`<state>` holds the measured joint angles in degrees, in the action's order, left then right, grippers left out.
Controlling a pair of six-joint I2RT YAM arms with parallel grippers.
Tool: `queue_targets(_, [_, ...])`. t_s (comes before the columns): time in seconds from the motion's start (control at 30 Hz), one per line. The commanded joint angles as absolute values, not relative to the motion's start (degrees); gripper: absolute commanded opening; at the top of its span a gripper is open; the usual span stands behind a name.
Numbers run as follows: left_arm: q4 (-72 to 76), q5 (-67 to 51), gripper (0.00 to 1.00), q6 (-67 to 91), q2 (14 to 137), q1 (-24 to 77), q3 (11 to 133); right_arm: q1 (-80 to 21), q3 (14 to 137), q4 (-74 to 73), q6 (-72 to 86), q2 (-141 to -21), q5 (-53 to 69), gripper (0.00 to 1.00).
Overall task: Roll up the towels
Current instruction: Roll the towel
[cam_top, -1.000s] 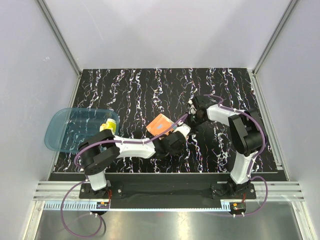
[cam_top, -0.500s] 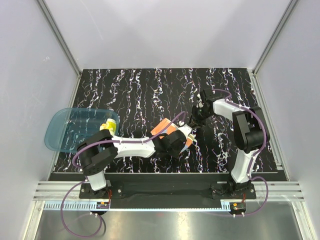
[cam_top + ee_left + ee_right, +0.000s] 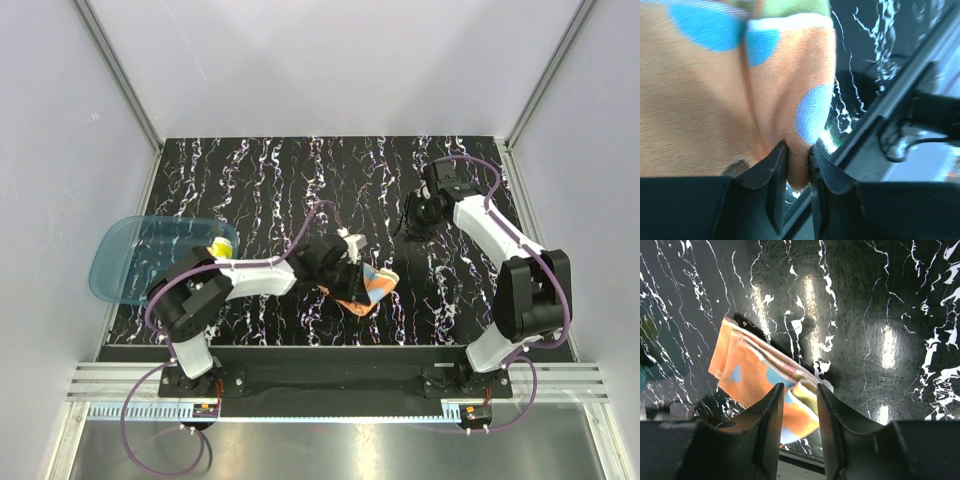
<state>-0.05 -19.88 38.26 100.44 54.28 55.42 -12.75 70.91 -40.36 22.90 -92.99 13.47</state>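
Note:
The orange towel with light blue patches (image 3: 366,287) lies bunched on the black marbled table, near its front edge. My left gripper (image 3: 343,268) is shut on a fold of this towel (image 3: 730,100), pinched between both fingertips (image 3: 796,150). My right gripper (image 3: 413,224) hovers further back and to the right, clear of the cloth. Its jaws stand open with nothing between them (image 3: 799,390); the orange towel (image 3: 752,371) shows on the table beyond them. The yellow towel (image 3: 220,247) sits as a short roll at the right end of the blue tray.
A translucent blue plastic tray (image 3: 125,262) rests at the table's left edge. A metal rail (image 3: 320,352) borders the near edge. Grey walls enclose the back and both sides.
My left gripper has swung the orange towel right and toward the front edge. My right gripper has pulled away to the back right, and its jaws have widened.

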Motion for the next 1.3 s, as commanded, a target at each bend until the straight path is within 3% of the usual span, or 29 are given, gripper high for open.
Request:
queue_targets(0.0, [11.67,-32.33,0.25,47.88,99.4,50.72,50.56,-12.83,71.63,-42.54,21.97,-90.71,14.14,0.41])
queue_targets(0.4, [47.45,-43.68,0.24,75.92,104.14,42.02,36.65,-12.83,63.83,-38.24,24.25,-82.53,29.17,0.48])
queue_targets(0.7, [48.52,-41.4,0.25,79.45,107.22,38.76,32.44,-13.09,50.11,-27.17,29.09,-79.37,36.38,0.52])
queue_targets(1.0, [49.92,-39.9,0.21,81.21,110.65,36.3,29.53,-16.43,42.81,-15.48,33.31,-83.4,38.14,0.52])
queue_targets(1.27, [48.87,-41.13,0.22,80.68,112.41,34.37,29.0,-21.09,42.19,-8.09,34.98,-89.38,36.48,0.63])
